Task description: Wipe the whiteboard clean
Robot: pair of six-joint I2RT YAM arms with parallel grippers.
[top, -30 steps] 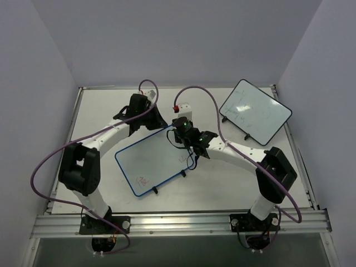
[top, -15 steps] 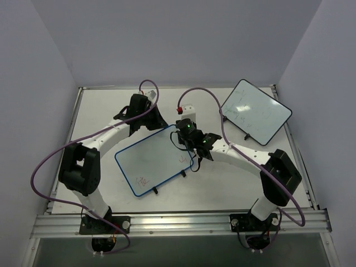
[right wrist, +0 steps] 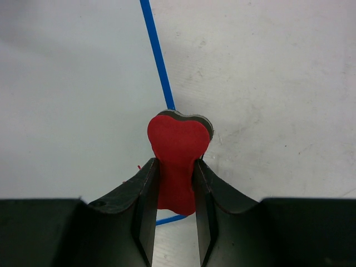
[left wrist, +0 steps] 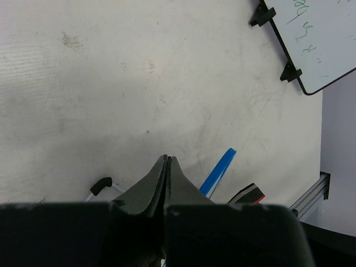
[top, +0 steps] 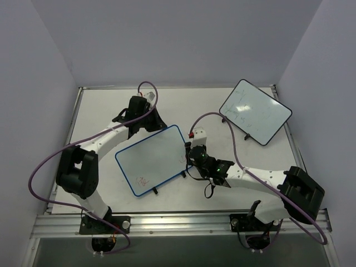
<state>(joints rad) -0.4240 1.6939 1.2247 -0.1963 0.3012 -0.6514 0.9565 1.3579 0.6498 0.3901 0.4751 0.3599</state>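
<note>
Swung back toward the bench's near edge since a second ago, the right gripper (top: 195,144) now sits at the right rim of the whiteboard (top: 156,156) rather than at its far corner. It is clamped on a flat, red, heart-lobed eraser (right wrist: 178,144) with a dark felt backing, which stands over the thin blue rim. The whiteboard is a glossy white rectangle with rounded corners. It lies askew near the middle of the scuffed, matte white bench (top: 100,111), with red scribbles near its near corner and right rim. The left gripper (top: 147,119) is at the board's far edge, fingers pressed together on its thin rim. A black-rimmed board (top: 256,111) rests by the far right corner.
</note>
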